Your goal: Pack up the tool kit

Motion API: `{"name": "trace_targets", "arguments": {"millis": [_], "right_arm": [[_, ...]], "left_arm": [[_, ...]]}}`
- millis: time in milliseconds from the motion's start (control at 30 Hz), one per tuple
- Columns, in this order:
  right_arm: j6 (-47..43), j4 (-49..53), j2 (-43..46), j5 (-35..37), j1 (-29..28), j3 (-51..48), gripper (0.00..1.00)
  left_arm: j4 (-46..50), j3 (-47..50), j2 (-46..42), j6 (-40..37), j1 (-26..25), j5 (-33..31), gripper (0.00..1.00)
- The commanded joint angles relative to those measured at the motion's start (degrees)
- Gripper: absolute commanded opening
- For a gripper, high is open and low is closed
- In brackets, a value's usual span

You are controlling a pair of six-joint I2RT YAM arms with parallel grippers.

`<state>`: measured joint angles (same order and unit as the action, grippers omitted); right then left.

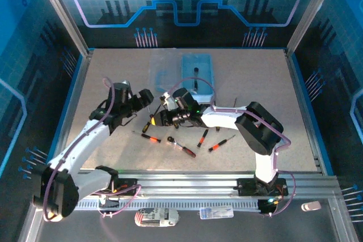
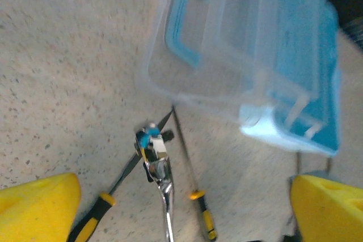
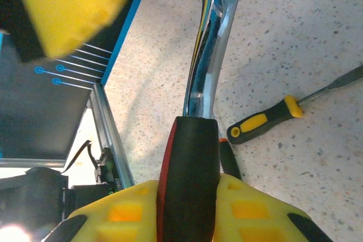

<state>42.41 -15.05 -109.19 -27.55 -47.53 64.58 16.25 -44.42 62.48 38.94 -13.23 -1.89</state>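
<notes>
Pale-blue box (image 1: 197, 71) lies open far-centre, red-handled screwdrivers (image 1: 181, 148) scattered nearer, ratchet wrench (image 3: 207, 49) gripped by its handle.

Arms: left arm (image 1: 85, 140) and right arm (image 1: 222, 118) have white rounded link shells and bulky black joint housings. A thin purplish cable (image 1: 105, 92) loops along the outside of each. The black base blocks (image 1: 258, 186) carry small indicator lights. Grippers: left gripper (image 1: 148, 101) and right gripper (image 1: 159, 118) have black bodies. The left fingers (image 2: 37, 208) are yellow wedges with recesses; the right fingers (image 3: 258, 213) are yellow with square recesses and black trim
</notes>
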Motion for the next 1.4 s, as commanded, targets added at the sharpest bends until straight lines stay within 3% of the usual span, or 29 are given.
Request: {"name": "trace_targets", "arguments": {"millis": [0,367,700,867,967,1367], "right_arm": [[-2.3,1.2,2.8,1.7,1.0,-1.0,0.18],[-8.5,13.9,10.6,3.8,4.6,1.7,0.17],[-15.4,28.1,15.7,5.9,16.5,10.6,0.17],[-17.2,32.8,12.6,10.9,23.3,15.8,0.17],[-19.4,35.3,9.6,17.2,24.6,19.3,0.16],[-22.1,40.3,-3.5,21.2,29.1,29.5,0.16]], "left_arm": [[2.8,0.0,-4.0,0.2,2.0,-2.7,0.99],[-0.5,14.0,-10.3,8.0,3.8,-4.6,0.99],[-4.8,21.6,-15.6,11.0,3.8,-1.4,0.99],[-5.3,22.3,-16.2,11.0,3.8,0.2,0.99],[-5.4,22.2,-16.0,10.3,3.8,0.5,0.99],[-2.6,21.0,-17.6,9.0,3.8,1.7,0.99]]}}
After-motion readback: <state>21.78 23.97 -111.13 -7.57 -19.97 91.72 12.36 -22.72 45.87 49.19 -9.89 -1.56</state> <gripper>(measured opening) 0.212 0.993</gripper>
